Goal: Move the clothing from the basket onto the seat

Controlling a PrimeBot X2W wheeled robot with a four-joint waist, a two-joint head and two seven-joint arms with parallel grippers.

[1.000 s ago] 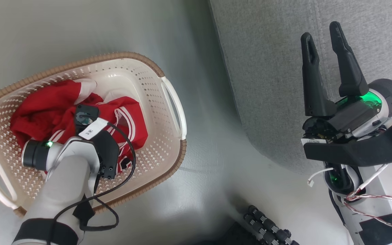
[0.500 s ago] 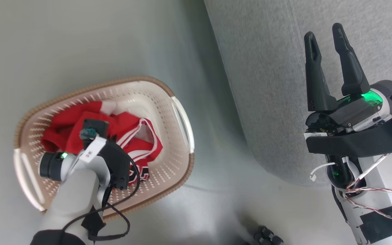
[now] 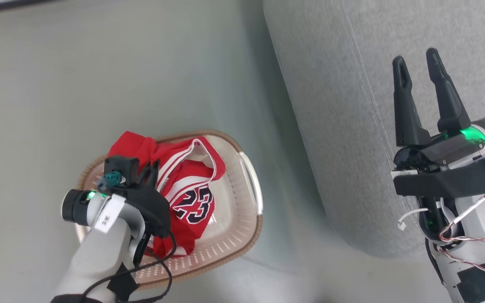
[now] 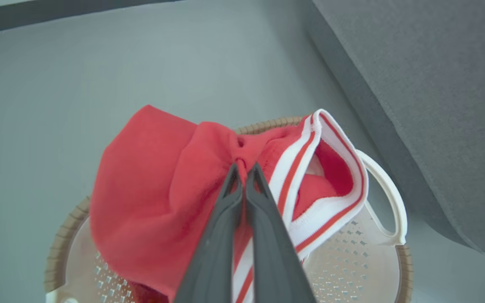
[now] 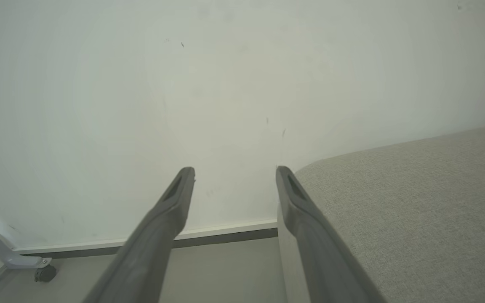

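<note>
1. Since a second ago my left gripper (image 4: 242,168) has raised the clothing (image 3: 192,198). Its dark number now faces up, and its lower folds trail in the basket (image 3: 249,235).
2. Its fingers are pinched tight on a bunched red fold beside the white striped trim.
3. The right gripper (image 3: 415,57) stands wide open over the seat (image 3: 352,126), holding nothing.
4. The seat lies just beside the basket, on its right. I judge the carry goes rightward with the garment hanging lengthwise from the pinch, so it must clear the rim first.
</note>
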